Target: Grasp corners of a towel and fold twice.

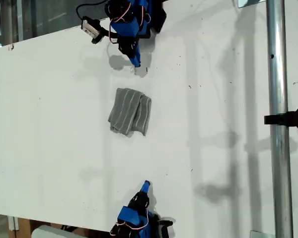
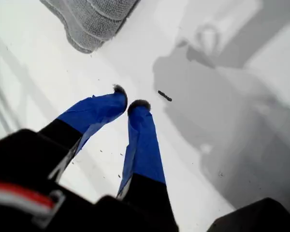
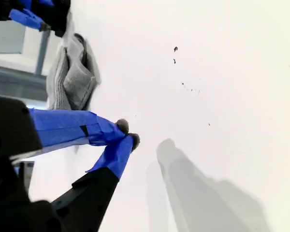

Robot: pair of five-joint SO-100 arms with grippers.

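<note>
The grey striped towel [image 1: 130, 111] lies folded into a small thick bundle in the middle of the white table [image 1: 49, 124]. Its corners are tucked into the folds and I cannot pick them out. My first gripper [image 1: 136, 63] rests just beyond the towel's far end in the exterior view, shut and holding nothing; its wrist view shows the blue fingertips [image 2: 129, 99] together, short of the towel [image 2: 94, 19]. My second gripper [image 1: 146, 184] sits near the table's front edge, shut and holding nothing [image 3: 128, 133], farther from the towel [image 3: 70, 77].
A metal pole [image 1: 278, 124] with a black clamp [image 1: 288, 119] stands at the exterior view's right. The first arm's base [image 1: 134, 20] sits at the table's far edge, the second arm's base [image 1: 134, 220] at the near edge. Arm shadows fall on the table.
</note>
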